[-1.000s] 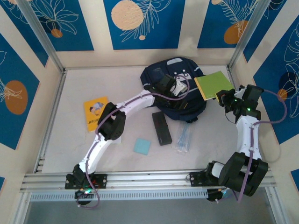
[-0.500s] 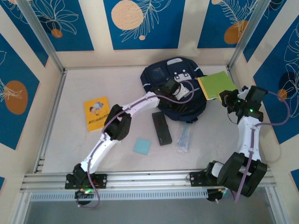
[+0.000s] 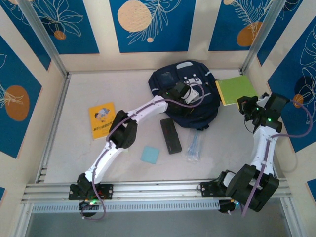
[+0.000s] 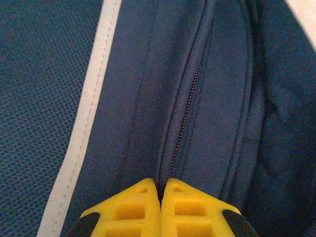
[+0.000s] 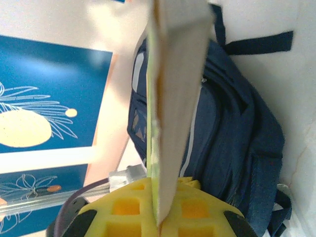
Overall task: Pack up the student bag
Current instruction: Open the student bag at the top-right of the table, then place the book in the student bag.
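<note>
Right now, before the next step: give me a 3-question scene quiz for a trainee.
1. True or false: the right hand is clamped on the green book.
2. The left hand is: A) open above the table; B) shut, at the zipper line of the student bag; C) shut on a pencil.
3. In the top view, which loose item lies furthest left on the table?
Key: 1 true; 2 B; 3 the orange booklet.
</note>
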Robot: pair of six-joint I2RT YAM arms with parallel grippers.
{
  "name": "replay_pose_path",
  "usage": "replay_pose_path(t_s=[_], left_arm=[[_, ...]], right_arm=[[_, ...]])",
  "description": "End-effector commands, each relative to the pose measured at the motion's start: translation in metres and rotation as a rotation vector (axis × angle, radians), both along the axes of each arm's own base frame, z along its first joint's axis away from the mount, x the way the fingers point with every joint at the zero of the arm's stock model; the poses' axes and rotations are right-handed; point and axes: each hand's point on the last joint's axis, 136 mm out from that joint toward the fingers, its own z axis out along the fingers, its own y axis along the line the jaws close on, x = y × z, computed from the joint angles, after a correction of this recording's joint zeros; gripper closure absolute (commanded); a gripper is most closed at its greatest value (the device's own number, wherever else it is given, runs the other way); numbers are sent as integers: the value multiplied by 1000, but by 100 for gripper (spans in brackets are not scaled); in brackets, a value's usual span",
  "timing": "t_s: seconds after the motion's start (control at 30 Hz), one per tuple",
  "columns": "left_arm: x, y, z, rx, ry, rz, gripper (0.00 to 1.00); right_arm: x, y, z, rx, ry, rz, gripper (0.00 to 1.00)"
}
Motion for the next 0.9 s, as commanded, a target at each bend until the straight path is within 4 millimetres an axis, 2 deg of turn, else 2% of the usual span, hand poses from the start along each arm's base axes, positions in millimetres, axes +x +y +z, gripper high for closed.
replay_pose_path(t_s=[0.0,0.1,0.37,0.53,0.67,0.8,0.87], left_arm=[[-7,1,84,-148,1,18,100],[-1,6,102,-179,-18,45,100],[31,34,102,-183,-16,184,100],[56,56,117,-223,-34,282,100],[66,63,122,-246,-36,307,100],[68,62,124,-259,-35,308,100],[68,61,122,-260,-29,306,100]], right_arm=[[-9,-8,13,-11,-46,-29,100],[-14,-15,13,-13,-51,-59,100],[-17,-8,7,5,-45,-34,100],[-25,-15,1,-43,-6,-79,100],[-33,-18,-7,-68,38,-111,100],[-35,-8,-22,-25,65,-74,100],[-31,6,-31,47,56,-24,100]])
